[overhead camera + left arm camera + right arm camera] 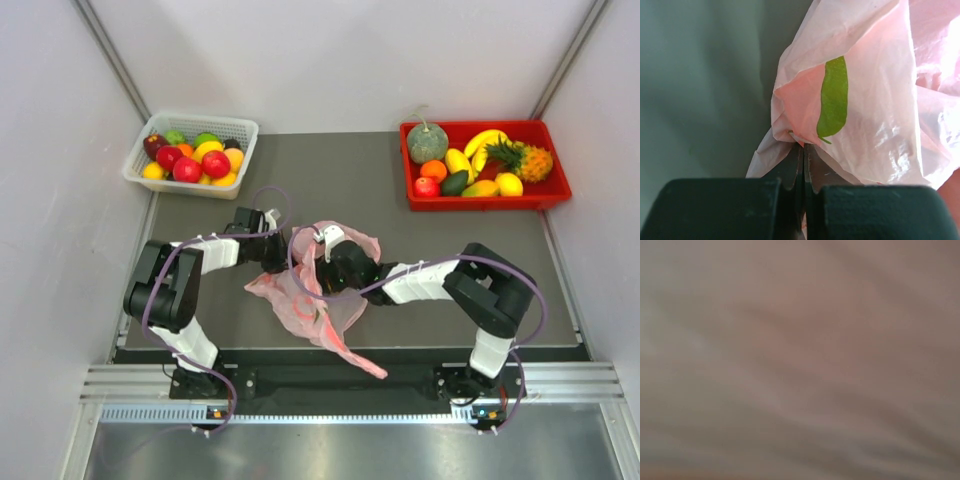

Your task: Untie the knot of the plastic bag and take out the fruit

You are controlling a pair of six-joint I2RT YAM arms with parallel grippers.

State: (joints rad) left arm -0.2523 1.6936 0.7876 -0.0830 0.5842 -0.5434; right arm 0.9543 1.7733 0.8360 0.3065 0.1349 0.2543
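Observation:
The pink plastic bag (310,300) lies crumpled mid-table between both arms, one loose strip trailing toward the front edge. My left gripper (277,254) is at the bag's left side. In the left wrist view it (804,148) is shut, pinching a fold of the plastic bag (875,115) beside a green printed mark. My right gripper (338,268) reaches into the bag from the right, its fingers buried in plastic. The right wrist view shows only blurred pink film (800,360). I cannot make out the knot, and any fruit in the bag is hidden.
A white basket (246,127) of mixed fruit stands at the back left. A red tray (490,201) at the back right holds a melon (427,143), a pineapple (527,159), bananas and other fruit. White walls close in both sides.

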